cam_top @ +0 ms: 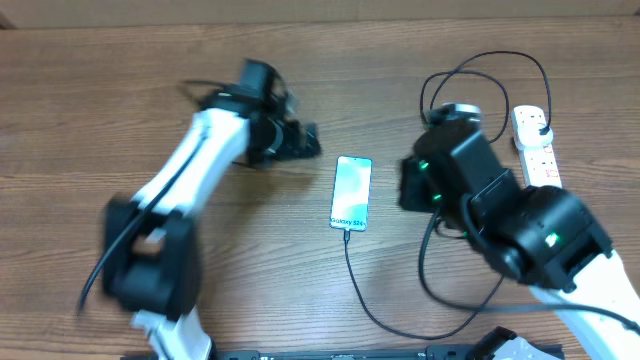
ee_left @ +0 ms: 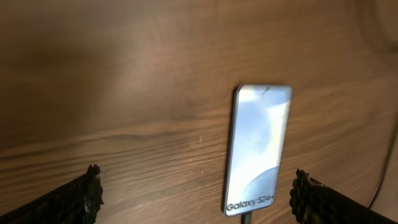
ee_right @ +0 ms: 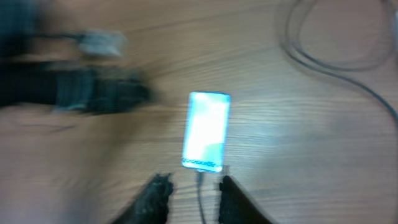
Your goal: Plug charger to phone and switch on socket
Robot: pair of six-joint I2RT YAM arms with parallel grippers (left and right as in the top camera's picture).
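Phone (cam_top: 351, 192) lying flat mid-table, screen up. Charger (cam_top: 347, 255) tip sitting in its near edge, so plugging judged done. Right gripper (ee_right: 194, 190) hovering over cable, fingers parted, clamping nothing. Left gripper (ee_left: 199, 196) gaping wide, empty. Socket (cam_top: 535, 150) lying far right, its switch likely next.

The phone (ee_left: 258, 149) lies flat on the wooden table (ee_left: 124, 93), to the right of the wide-spread fingers of the left tool (ee_left: 196, 188).
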